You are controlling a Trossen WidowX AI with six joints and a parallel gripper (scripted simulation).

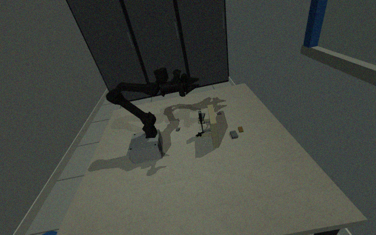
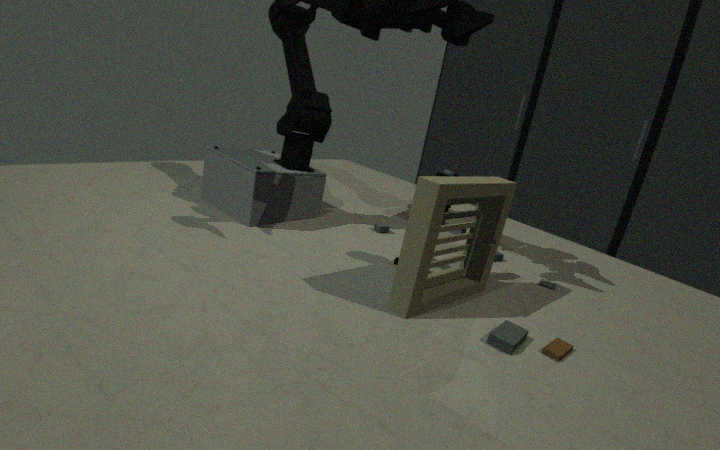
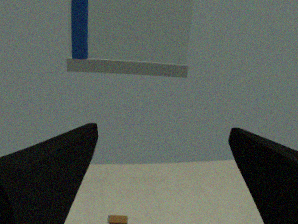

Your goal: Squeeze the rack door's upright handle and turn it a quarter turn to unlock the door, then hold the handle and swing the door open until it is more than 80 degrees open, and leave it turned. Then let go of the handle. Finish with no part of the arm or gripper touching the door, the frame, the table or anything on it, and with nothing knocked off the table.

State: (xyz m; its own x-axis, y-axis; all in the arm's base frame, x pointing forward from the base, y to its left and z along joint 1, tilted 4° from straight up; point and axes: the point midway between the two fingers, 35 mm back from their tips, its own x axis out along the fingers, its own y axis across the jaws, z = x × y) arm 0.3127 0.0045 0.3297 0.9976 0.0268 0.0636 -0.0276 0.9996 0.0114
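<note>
Top: pale, wood-look desk [image 1: 249,179] [image 2: 212,344] [image 3: 165,190]; black jointed arm [image 1: 132,109] [image 2: 301,66] on a grey box base [image 1: 144,151] [image 2: 228,185] near the left edge. Black two-finger gripper [image 1: 197,83] [image 2: 475,29] [image 3: 164,132] is up in the air, open, nothing held. Cream upright rack frame [image 1: 212,115] [image 2: 416,238] stands inward from the desk's far edge. Thin dark upright part [image 1: 201,121] on its arm side, apart from gripper; can't tell handle turn or door angle. Grey block [image 1: 233,134] [image 2: 508,336] and smaller orange block [image 1: 240,129] [image 2: 557,349] [image 3: 118,219] sit between frame and right edge.

Exterior: frame upright, slats visible through it; both blocks on the desk in front. Small grey block [image 1: 177,129] [image 2: 381,228] lies between base and frame.

Wrist: fingers wide apart, desk edge beyond, orange block low in view.
</note>
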